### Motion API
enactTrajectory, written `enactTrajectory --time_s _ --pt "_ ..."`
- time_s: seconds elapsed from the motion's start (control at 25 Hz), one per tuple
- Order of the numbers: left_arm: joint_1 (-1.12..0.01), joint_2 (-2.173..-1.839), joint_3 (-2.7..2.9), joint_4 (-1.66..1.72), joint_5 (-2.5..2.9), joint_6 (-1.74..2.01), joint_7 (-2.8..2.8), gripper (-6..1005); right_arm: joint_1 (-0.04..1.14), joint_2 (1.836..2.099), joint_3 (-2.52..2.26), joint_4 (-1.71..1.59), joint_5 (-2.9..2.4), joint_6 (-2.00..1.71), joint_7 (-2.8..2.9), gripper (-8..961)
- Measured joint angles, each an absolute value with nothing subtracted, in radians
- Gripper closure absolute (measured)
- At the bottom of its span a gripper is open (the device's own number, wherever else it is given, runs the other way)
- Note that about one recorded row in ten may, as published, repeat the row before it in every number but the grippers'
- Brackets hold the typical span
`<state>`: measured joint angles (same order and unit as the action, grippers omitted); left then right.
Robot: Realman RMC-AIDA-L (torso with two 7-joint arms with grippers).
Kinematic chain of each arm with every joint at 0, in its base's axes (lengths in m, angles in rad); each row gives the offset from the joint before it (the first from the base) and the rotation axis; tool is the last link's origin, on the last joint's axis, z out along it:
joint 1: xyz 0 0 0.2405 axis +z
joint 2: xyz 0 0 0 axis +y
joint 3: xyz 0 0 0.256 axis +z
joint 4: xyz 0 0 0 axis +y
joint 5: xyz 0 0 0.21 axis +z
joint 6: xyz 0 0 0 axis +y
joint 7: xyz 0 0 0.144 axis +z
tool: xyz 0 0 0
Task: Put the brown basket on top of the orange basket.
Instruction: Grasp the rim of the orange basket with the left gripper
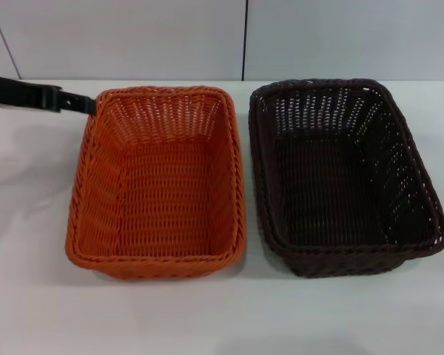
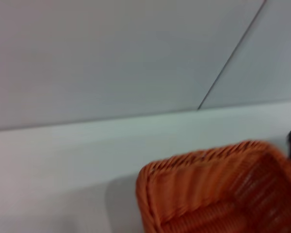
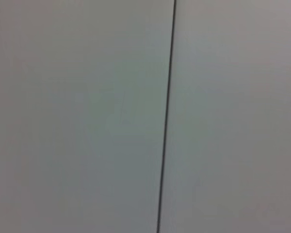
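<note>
No readable text, label or number appears anywhere, as far as visible.

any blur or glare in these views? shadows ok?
Head view: sharp, lighting even, soft short shadows under the orange basket and brown basket, mild sheen on the table, no hard glare. Left wrist view: blurred, orange basket weave smeared, faint shadow beside it. Right wrist view: only a plain wall with a dark seam, soft, nothing to judge focus on.
</note>
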<state>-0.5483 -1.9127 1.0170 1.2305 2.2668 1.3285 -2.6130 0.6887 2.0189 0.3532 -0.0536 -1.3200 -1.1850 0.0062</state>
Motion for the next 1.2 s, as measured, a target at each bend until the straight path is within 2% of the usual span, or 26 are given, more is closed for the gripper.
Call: enactTrajectory --time_s 0.16,0.2,0.24,0.56,1.2 --pt "-0.568 -1.925 1.017 1.242 2.326 1.35 -2.635 339 0.687 2.017 0.354 -0.055 -1.319 -1.185 0.006 329" --pt "-0.605 -1.969 1.016 1.272 2.464 1.393 -2.669 339 0.689 2.016 0.354 -0.056 -1.319 -1.185 0.006 329" --pt "-0.62 -1.982 1.015 1.276 2.502 1.409 -2.678 340 0.691 2.016 0.354 -0.056 -1.319 -1.185 0.006 329" --pt "-0.638 -1.999 0.998 1.267 2.561 1.444 -2.711 345 0.706 2.004 0.352 -0.051 -1.318 -1.184 0.006 328" --pt "-0.569 -2.046 0.974 1.262 2.57 1.451 -2.713 356 0.709 2.008 0.345 -0.047 -1.318 -1.183 0.007 329"
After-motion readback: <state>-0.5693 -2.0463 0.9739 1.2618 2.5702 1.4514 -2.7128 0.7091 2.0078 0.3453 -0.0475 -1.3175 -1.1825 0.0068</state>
